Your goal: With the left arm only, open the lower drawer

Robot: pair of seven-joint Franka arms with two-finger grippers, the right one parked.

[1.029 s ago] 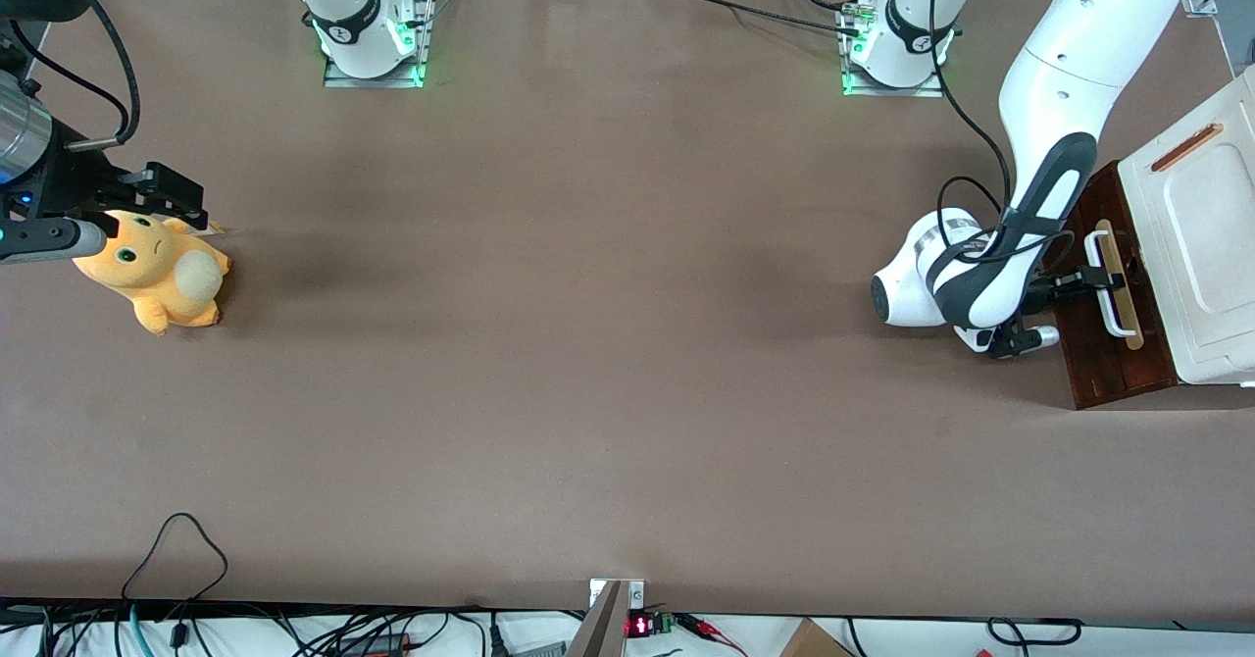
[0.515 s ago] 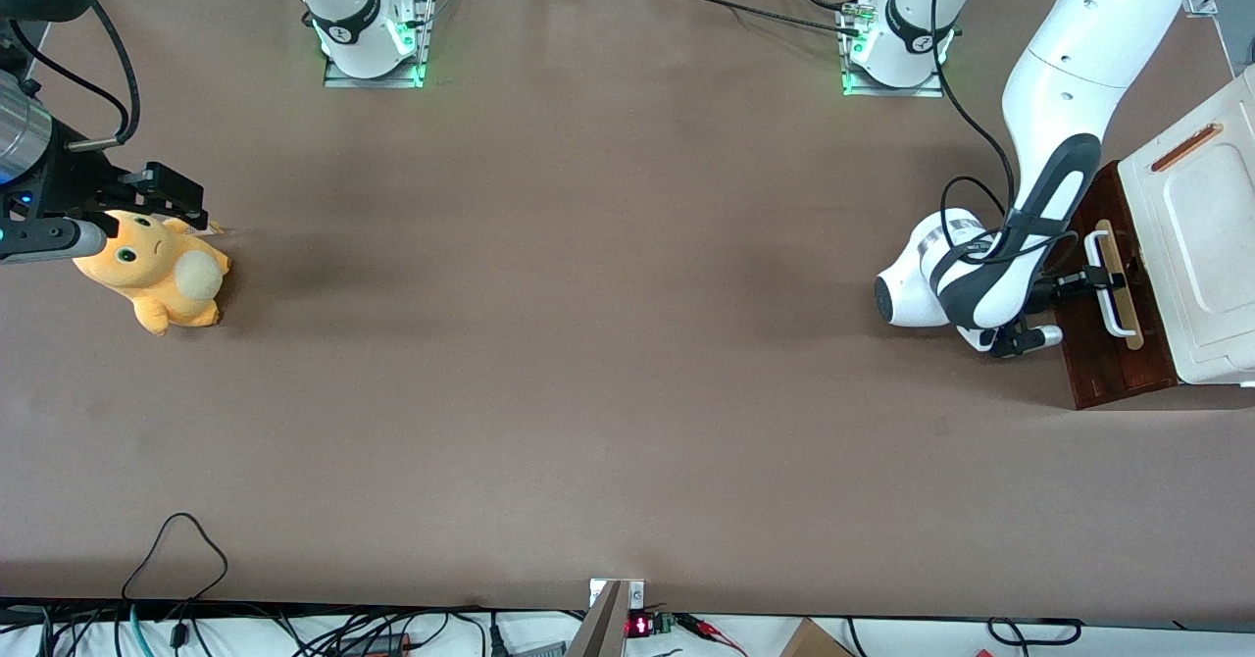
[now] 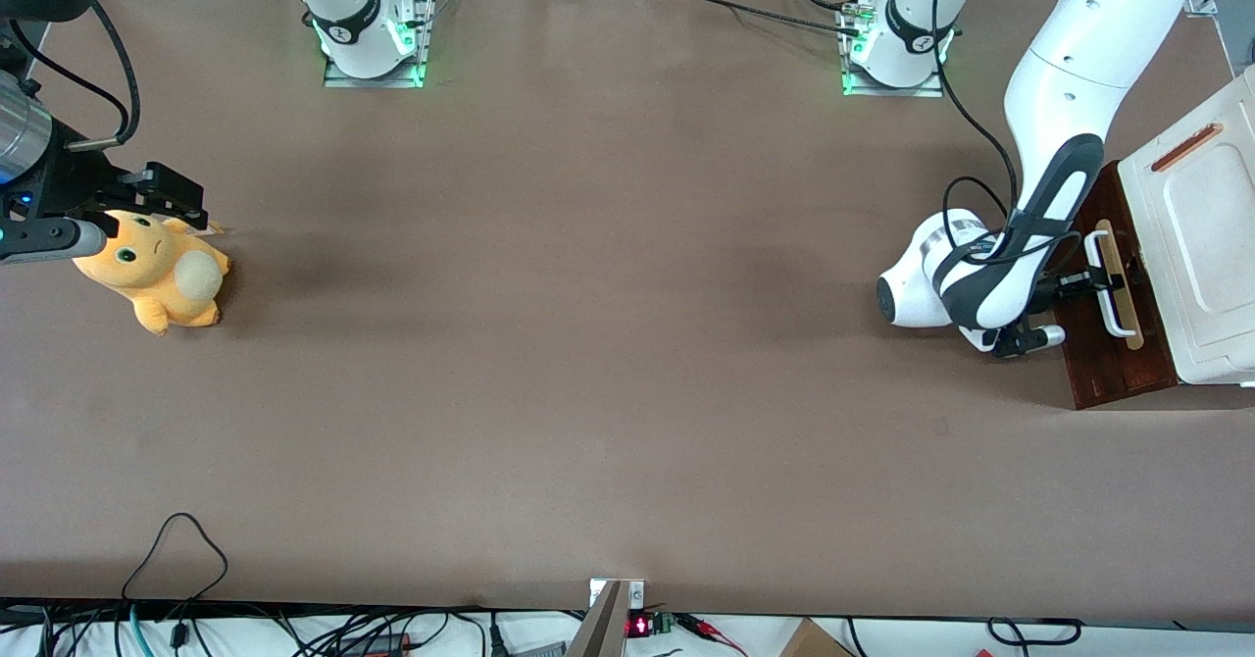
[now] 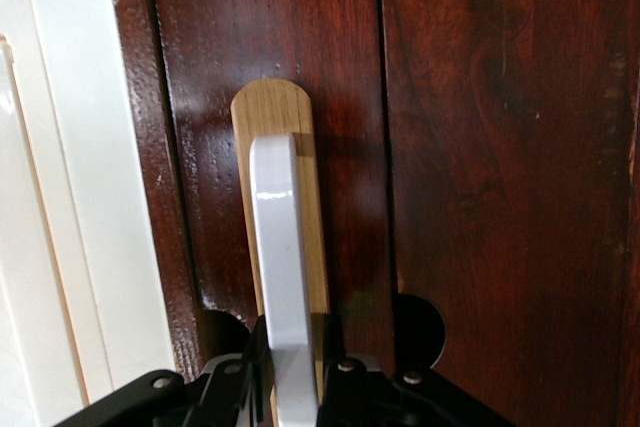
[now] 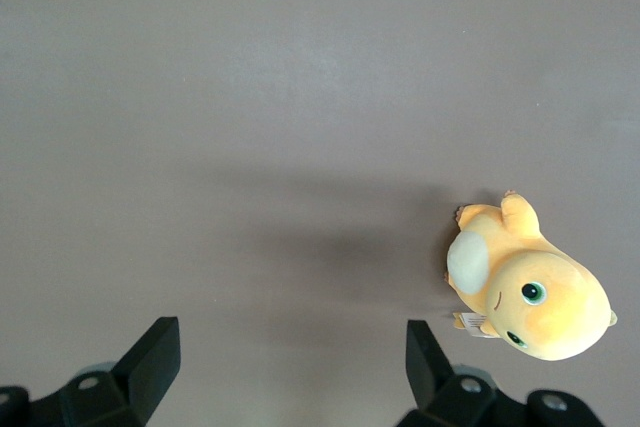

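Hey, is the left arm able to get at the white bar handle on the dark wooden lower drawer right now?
Probably yes. The left arm's tool already sits at the white bar handle of the dark reddish-brown lower drawer, fingers either side of the bar, and nothing stands between them.

— Where does the front view sit?
— High above the table (image 3: 588, 343), looking steeply down; the cabinet at right edge; the plush toy (image 3: 157, 270) at far left.
— And the wrists?
— The left arm's gripper (image 4: 295, 387) camera presses close on the lower drawer (image 4: 480, 147) and its handle (image 4: 285, 277); the right wrist view looks down, sharing that toy (image 5: 530, 292).
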